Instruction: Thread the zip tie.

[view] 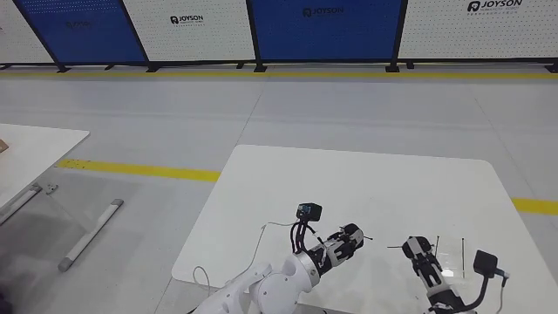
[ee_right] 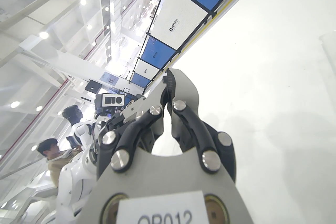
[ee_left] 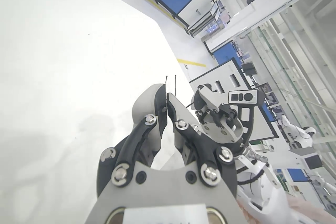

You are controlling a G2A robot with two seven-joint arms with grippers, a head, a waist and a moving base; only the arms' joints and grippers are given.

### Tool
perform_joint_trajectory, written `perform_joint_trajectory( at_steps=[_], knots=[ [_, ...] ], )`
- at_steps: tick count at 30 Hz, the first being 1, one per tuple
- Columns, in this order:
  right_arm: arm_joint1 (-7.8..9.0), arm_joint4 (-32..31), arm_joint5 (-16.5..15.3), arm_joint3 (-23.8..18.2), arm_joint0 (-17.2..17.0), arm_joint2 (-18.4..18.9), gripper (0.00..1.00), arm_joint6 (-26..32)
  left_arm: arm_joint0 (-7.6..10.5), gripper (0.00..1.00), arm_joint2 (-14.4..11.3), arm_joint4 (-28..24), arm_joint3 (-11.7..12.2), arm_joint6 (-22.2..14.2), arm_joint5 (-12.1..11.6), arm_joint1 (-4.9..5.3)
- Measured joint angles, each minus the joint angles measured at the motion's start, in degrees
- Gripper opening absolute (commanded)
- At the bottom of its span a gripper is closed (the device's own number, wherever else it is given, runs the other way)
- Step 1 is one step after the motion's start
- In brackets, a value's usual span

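Two thin black zip ties (view: 438, 244) (view: 463, 257) lie side by side on the white table (view: 366, 183), just right of my right gripper (view: 408, 246). In the left wrist view these zip ties (ee_left: 175, 86) show beyond the tips of my left gripper (ee_left: 167, 97), which is shut, pads pressed together. My left gripper (view: 355, 232) hovers near the table's front edge, a short gap left of the right one. My right gripper (ee_right: 166, 78) is shut, and a thin black strip of zip tie (ee_left: 189, 105) pokes out of its tips toward the left gripper.
A small clear item (view: 449, 272) lies on the table between the two loose ties, near the front edge. Blue and white partition panels (view: 323, 9) stand far behind, beyond a yellow floor line. Another table's corner (view: 35, 153) is at the far left.
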State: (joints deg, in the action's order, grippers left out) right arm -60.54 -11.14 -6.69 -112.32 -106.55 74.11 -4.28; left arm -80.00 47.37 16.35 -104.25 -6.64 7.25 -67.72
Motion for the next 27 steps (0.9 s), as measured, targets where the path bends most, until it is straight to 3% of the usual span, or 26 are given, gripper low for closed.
perform_joint_trajectory(
  at_steps=[3, 27],
  knots=[
    [-0.36, -1.6, 0.2, 0.6, 0.5, -1.1, 0.00, -2.1, 0.00, 0.00, 0.0, 0.0, 0.0, 0.0, 0.0, 0.00],
    [-1.53, -2.9, 1.4, 3.2, 3.6, -4.4, 0.00, -2.9, 0.00, 0.00, 0.0, 0.0, 0.0, 0.0, 0.0, 0.00]
  ],
)
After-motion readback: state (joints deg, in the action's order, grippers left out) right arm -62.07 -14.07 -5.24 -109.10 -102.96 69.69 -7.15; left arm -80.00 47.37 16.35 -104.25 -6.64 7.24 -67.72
